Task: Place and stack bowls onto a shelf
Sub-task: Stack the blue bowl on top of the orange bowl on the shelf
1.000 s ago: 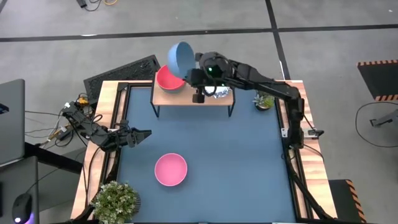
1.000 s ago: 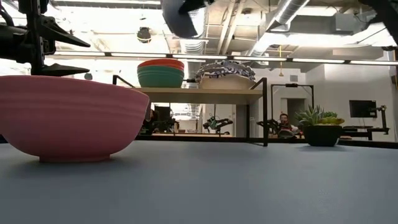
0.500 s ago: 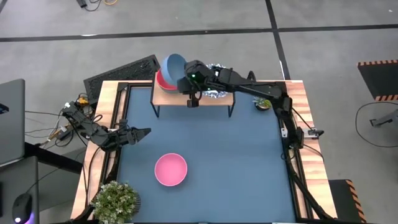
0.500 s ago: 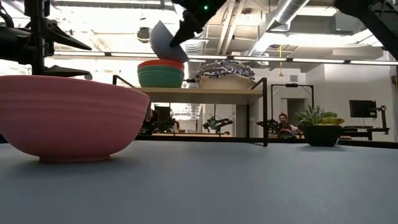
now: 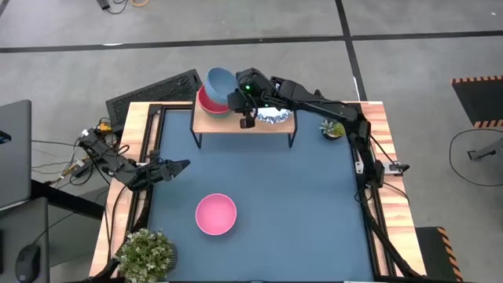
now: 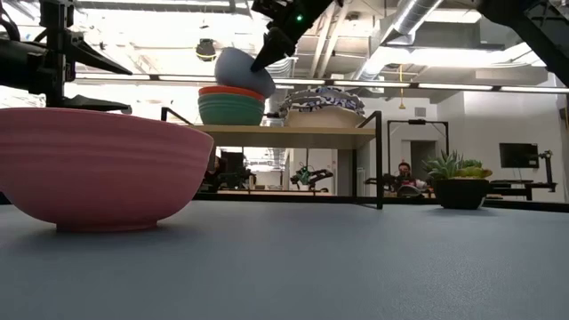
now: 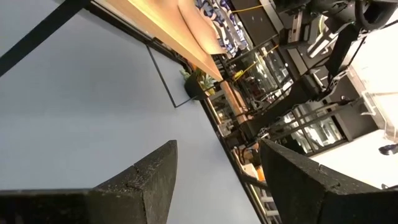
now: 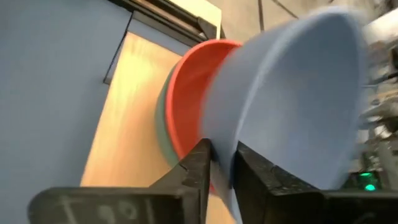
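My right gripper (image 5: 236, 100) is over the shelf's (image 5: 263, 126) left end, shut on a light blue bowl (image 5: 220, 79). The bowl tilts over the red bowl (image 5: 206, 103), which is nested in a green bowl (image 6: 229, 111) on the wooden top (image 6: 293, 132). White bowls with blue-patterned rims (image 5: 274, 117) rest stacked on the shelf's right half. A pink bowl (image 5: 215, 214) stands on the blue mat, near the front. My left gripper (image 5: 179, 166) hovers open at the mat's left edge. My right gripper pinches the blue bowl's rim (image 8: 222, 144), with one finger (image 8: 198, 163) outside the wall and the other (image 8: 250, 169) inside. It reaches in from the shelf's right side, slanting down. The bowl (image 6: 242, 71) is tilted, and its lower side meets the red bowl's rim (image 6: 233, 90).
A small potted plant (image 5: 333, 126) stands at the table's far right corner, and a bushier one (image 5: 145, 253) at the near left corner. The mat (image 5: 299, 204) lies open between the pink bowl and the shelf's black legs (image 6: 380, 160).
My right gripper has carried the blue bowl down and toward the table's left. The bowl was held high above the shelf and now sits tilted on the red bowl. It has tipped from nearly on edge toward a flatter angle.
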`<move>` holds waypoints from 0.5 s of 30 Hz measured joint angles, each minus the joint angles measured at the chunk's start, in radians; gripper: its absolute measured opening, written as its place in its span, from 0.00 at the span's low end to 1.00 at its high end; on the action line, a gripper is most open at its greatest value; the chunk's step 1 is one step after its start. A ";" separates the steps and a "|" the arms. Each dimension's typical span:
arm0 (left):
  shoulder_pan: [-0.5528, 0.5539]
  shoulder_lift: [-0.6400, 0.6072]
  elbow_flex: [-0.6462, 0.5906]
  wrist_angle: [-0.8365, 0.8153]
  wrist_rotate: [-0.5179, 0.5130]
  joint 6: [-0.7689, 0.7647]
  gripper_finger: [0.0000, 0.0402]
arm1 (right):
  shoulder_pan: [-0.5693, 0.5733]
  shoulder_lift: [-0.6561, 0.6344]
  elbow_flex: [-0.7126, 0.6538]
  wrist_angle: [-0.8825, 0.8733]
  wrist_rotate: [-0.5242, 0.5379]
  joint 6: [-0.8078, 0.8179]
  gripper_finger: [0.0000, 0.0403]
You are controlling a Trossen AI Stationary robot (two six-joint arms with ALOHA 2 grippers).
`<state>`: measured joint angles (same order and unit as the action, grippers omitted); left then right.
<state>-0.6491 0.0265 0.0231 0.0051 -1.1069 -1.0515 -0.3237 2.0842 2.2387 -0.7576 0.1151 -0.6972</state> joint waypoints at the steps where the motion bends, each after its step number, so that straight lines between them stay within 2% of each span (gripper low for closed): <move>1: 0.000 0.000 0.000 -0.001 0.000 0.000 0.53 | 0.000 0.000 0.000 0.011 -0.001 -0.011 0.23; 9: 0.000 0.000 0.000 -0.003 -0.008 0.011 0.53 | 0.000 0.000 0.000 0.091 -0.002 -0.038 0.31; 15: 0.000 0.000 0.000 -0.003 -0.008 0.032 0.53 | 0.007 0.000 0.000 0.089 0.014 -0.045 0.43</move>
<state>-0.6491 0.0265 0.0231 0.0025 -1.1152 -1.0196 -0.3165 2.0842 2.2387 -0.6685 0.1290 -0.7422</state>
